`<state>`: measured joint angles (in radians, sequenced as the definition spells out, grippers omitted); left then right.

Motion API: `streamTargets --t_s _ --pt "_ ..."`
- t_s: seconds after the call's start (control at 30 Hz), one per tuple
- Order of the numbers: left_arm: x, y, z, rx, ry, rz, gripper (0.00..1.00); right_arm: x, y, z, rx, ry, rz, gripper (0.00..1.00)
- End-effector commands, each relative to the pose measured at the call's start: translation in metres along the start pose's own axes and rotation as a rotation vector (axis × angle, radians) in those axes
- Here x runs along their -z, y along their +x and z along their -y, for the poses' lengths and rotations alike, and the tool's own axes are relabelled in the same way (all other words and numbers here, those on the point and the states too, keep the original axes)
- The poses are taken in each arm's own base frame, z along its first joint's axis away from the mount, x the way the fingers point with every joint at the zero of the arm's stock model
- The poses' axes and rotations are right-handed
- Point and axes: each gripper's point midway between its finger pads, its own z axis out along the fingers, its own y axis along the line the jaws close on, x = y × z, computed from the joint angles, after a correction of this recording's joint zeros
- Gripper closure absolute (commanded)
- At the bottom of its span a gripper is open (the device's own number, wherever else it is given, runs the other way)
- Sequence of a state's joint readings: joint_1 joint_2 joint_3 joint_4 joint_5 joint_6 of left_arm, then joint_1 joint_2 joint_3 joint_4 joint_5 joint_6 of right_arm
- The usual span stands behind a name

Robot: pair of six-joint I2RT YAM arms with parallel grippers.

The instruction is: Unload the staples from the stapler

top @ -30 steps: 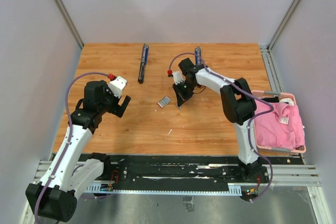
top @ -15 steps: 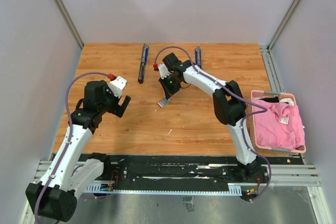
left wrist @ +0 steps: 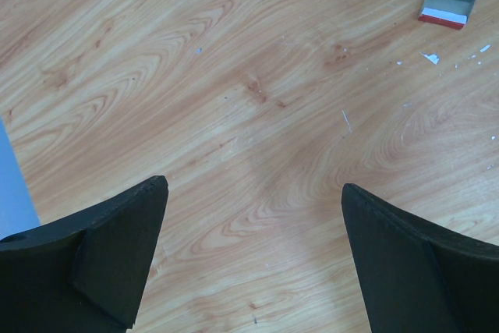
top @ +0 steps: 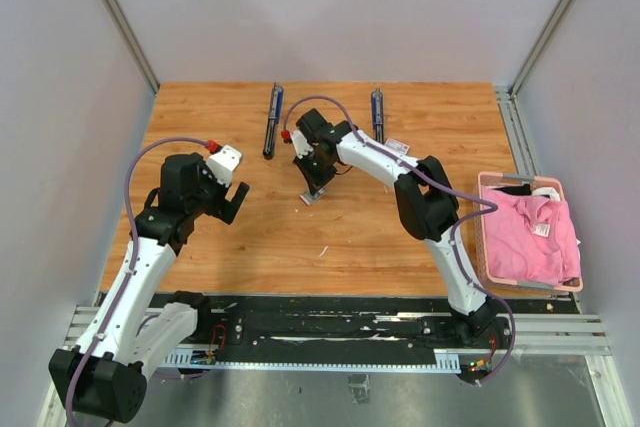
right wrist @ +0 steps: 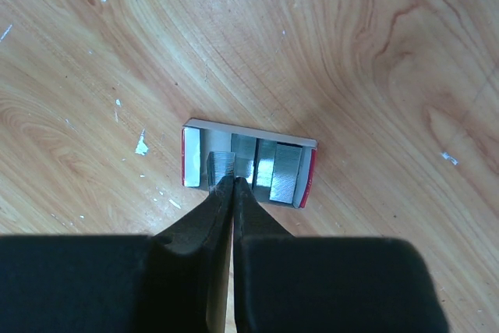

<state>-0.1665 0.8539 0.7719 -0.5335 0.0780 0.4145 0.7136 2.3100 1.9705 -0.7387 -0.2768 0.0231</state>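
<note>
My right gripper (right wrist: 234,180) (top: 315,185) points down over a small white box with red ends (right wrist: 248,163) (top: 312,195) that holds several silvery staple strips. Its jaws are shut, and a short strip of staples (right wrist: 221,164) stands pinched at the fingertips, just above the box's left part. Two long dark blue staplers lie at the back of the table, one (top: 272,119) on the left and one (top: 377,105) on the right, the latter partly behind the right arm. My left gripper (left wrist: 253,193) (top: 232,197) hovers open over bare wood at the left, with nothing between its fingers.
A pink basket (top: 505,275) with pink cloth sits off the table's right edge. A small white scrap (top: 397,147) lies beside the right arm. Tiny white flecks dot the wood near the box. Grey walls enclose the table on three sides.
The right arm has swung left, from right of the white box to directly over it, jaws shut throughout. The left arm has not moved.
</note>
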Motion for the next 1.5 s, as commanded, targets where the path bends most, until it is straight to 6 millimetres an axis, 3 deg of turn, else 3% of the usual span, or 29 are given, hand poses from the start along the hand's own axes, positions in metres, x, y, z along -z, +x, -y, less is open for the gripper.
streamTargets --t_s 0.0,0.53,1.47 --pt "0.000 -0.002 -0.003 -0.003 -0.015 0.013 0.02 0.001 -0.004 -0.007 0.008 0.022 -0.001 0.97" --pt "0.001 -0.003 -0.003 -0.002 -0.015 0.017 0.02 -0.005 -0.003 -0.016 0.036 0.045 -0.011 0.96" --pt "0.001 -0.002 -0.003 -0.004 -0.015 0.016 0.02 -0.014 -0.002 -0.011 0.033 0.067 -0.025 0.95"
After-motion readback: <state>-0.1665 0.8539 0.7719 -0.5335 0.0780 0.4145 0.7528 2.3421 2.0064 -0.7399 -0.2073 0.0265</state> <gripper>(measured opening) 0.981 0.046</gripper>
